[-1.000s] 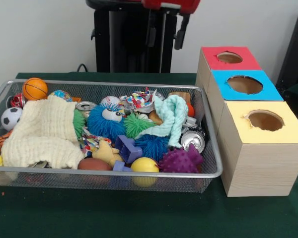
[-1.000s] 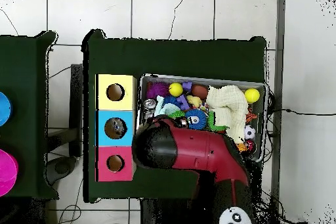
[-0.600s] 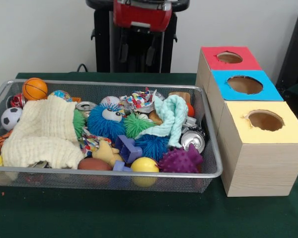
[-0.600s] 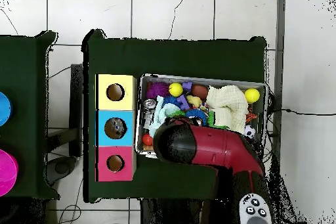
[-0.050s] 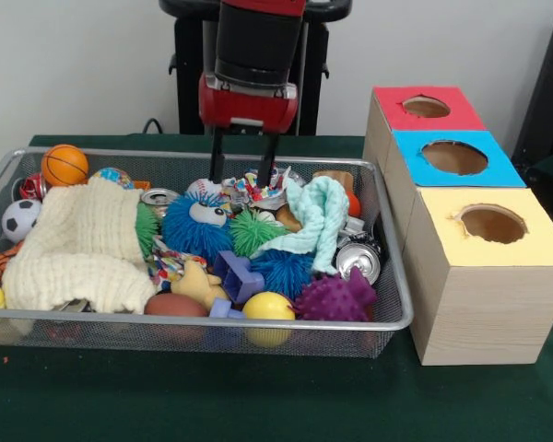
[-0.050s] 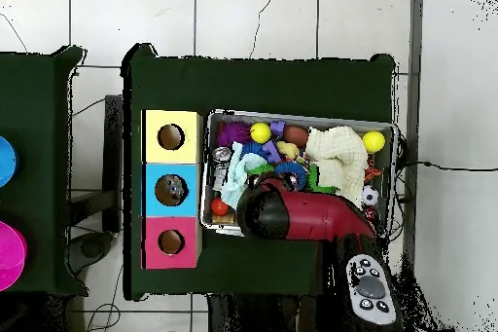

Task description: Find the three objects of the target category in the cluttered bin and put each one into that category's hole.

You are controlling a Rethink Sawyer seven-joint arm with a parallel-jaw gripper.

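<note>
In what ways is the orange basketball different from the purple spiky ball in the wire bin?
The orange basketball is smooth with dark seam lines; the purple spiky ball is covered in stubby spikes. In the front view the basketball sits at the wire bin's far left corner, beside the cream knitted cloth, while the spiky ball lies at the near right, by a silver can. Both are roundish toys.

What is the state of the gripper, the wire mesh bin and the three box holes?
Red and black gripper: open, empty, over the bin's far side.
Wire mesh bin: full of clutter.
Red-topped hole: open.
Blue-topped hole: open.
Yellow-topped hole: open.
</note>
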